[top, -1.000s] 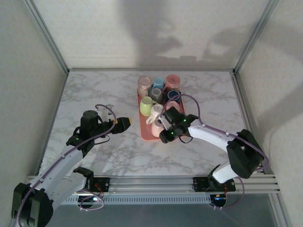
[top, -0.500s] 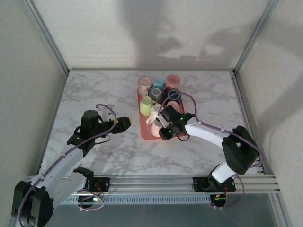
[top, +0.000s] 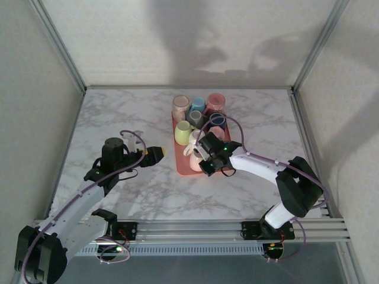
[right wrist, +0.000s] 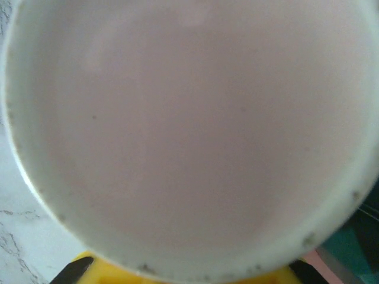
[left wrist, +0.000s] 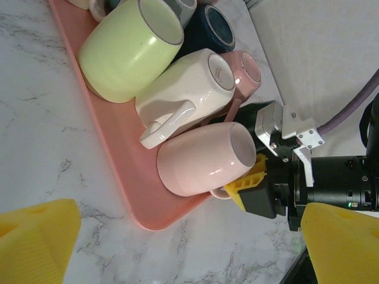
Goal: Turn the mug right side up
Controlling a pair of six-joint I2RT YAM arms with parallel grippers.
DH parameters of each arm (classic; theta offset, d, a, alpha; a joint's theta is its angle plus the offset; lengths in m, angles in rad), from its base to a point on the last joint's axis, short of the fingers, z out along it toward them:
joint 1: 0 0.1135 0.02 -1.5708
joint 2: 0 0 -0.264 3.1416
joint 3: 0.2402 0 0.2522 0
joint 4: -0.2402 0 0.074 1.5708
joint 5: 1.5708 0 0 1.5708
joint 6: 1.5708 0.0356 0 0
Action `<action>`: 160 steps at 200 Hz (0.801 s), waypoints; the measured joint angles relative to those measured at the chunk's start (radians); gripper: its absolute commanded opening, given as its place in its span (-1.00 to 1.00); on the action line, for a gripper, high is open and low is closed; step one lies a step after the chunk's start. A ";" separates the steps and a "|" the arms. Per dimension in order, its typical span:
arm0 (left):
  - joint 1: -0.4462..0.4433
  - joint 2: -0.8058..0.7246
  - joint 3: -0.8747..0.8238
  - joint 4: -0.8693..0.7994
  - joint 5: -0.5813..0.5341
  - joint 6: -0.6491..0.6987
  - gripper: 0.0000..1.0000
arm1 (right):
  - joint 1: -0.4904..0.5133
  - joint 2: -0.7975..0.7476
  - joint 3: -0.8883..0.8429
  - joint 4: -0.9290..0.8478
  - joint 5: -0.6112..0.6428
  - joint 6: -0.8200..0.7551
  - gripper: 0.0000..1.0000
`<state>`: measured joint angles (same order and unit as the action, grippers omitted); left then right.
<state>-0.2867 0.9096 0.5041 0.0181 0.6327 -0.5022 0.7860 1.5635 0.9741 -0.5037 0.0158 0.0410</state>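
The left gripper [top: 157,154] hovers over the marble table [top: 112,118], left of the tray [top: 180,165], with its yellow fingers [left wrist: 37,238] spread wide apart and nothing between them. The right gripper [top: 204,161] sits at the tray's near end, right against the pale pink mug [left wrist: 200,161]. That mug stands upside down at the near end of the tray, mouth facing down. One yellow finger [left wrist: 247,182] presses against the mug's outer wall by the upturned base. The other finger is mostly hidden, so whether the claw has clamped the mug cannot be told. Just beyond lies a white mug [left wrist: 188,97], then a yellow-green mug [left wrist: 127,50], both upside down. More mugs cluster at the tray's far end.
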 measured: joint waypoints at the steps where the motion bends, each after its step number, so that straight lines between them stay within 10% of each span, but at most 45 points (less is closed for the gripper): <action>1: 0.000 0.000 0.000 0.000 0.000 0.000 0.90 | 0.000 0.000 0.000 0.000 0.000 0.000 -1.00; 160: -0.001 -0.109 -0.056 0.137 0.034 -0.171 0.87 | 0.000 -0.352 0.034 -0.032 -0.133 0.100 -1.00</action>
<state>-0.2874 0.8005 0.4480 0.1555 0.6670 -0.6731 0.7860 1.2118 1.0077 -0.5354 -0.1173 0.1410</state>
